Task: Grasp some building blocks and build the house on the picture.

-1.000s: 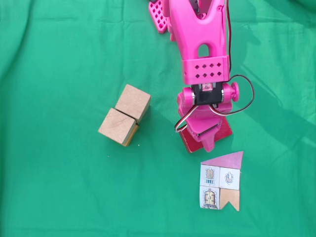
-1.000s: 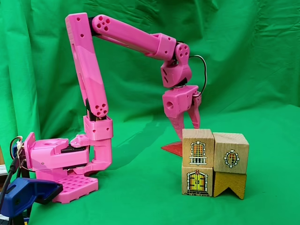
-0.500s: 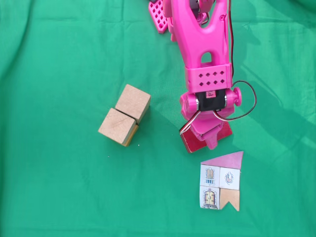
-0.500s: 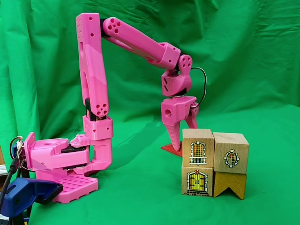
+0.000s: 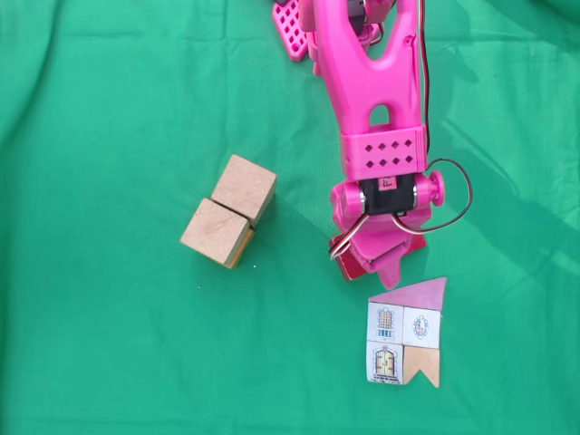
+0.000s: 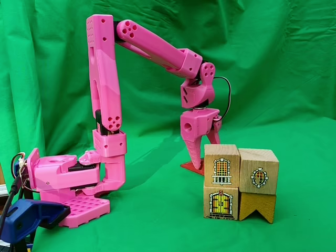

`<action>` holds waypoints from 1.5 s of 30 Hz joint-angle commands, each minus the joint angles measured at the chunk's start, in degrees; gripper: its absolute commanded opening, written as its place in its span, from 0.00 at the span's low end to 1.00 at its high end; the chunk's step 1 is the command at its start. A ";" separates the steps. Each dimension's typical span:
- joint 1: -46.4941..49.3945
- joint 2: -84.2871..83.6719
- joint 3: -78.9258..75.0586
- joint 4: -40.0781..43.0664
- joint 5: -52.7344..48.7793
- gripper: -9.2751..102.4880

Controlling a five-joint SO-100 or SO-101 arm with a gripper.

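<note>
Open cloth (image 5: 109, 344) around cubes (image 5: 228, 210)

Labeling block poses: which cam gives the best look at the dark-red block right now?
The top-down fixed view, though only partly: the dark-red block shows beside the pink gripper, which covers most of it. In the side-on fixed view only a thin red edge shows at the gripper's fingertip, behind the printed wooden blocks.

Over the last second the arm reaches further forward and drops, bringing the claw (image 5: 370, 263) down from above the dark-red block (image 5: 343, 264) to sit low over it. In a fixed view from the side, the claw (image 6: 198, 164) tips now stand at the block (image 6: 189, 166) on the green cloth. Its fingers, spread a second ago, are still spread now, covering more of the block from above.
</note>
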 commanded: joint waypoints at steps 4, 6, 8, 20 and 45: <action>0.18 -2.29 -5.36 0.09 0.35 0.42; 0.18 -2.37 -4.92 0.35 0.44 0.42; 0.18 -2.46 -4.83 0.35 0.44 0.42; 0.18 -3.43 -0.18 0.44 0.35 0.42; 0.35 0.26 -0.97 0.35 0.35 0.26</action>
